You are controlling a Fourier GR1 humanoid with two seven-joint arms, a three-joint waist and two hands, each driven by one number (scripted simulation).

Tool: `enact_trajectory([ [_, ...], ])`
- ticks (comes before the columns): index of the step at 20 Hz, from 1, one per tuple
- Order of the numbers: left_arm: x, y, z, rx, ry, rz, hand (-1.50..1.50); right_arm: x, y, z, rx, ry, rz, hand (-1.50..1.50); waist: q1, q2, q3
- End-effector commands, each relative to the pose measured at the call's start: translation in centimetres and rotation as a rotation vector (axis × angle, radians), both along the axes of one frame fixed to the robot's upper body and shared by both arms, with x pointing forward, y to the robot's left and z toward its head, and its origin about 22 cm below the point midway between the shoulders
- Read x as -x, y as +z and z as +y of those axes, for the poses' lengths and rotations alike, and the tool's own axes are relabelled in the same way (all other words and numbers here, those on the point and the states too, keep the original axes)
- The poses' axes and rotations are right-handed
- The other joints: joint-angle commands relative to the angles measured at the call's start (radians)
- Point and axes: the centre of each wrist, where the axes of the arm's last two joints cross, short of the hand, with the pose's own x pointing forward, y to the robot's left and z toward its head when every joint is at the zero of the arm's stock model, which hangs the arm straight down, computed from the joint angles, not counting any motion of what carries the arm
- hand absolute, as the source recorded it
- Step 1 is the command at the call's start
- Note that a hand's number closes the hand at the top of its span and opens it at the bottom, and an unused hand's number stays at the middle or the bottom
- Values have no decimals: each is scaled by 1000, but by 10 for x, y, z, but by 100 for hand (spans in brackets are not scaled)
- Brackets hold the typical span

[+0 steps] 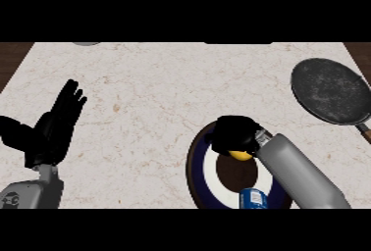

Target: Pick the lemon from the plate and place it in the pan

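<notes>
Lemon sits within curled right hand over plate

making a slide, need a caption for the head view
Black right hand curls round the yellow lemon over the blue-rimmed round plate; the dark grey round pan lies apart.

Even, diffuse brightness across pale counter; shadows barely visible; pan surface dull, speckled, dark grey.

No legible text, number or brand found. Dark mark on the grey left forearm, at 8 o'clock in the view: outline only, unreadable. White patches on the small blue item, at 5 o'clock on the plate: unreadable.
</notes>
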Motion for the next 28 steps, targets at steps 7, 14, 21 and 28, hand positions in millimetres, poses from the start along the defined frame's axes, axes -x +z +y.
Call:
enact_trajectory([
  [7,-2,5,-15,-3,2,-12,0,-19,15,-26,-148,-17,17,150,-1,9,6],
  [14,11,-2,15,-2,73,18,0,3,-3,-93,-229,-825,-1,150,-84,-15,4],
  [21,9,5,15,-5,64,11,0,47,91,-84,-506,-858,-444,150,-62,-13,4],
  [28,-11,2,4,5,24,14,0,102,161,-102,-586,-949,-505,150,-25,5,5],
])
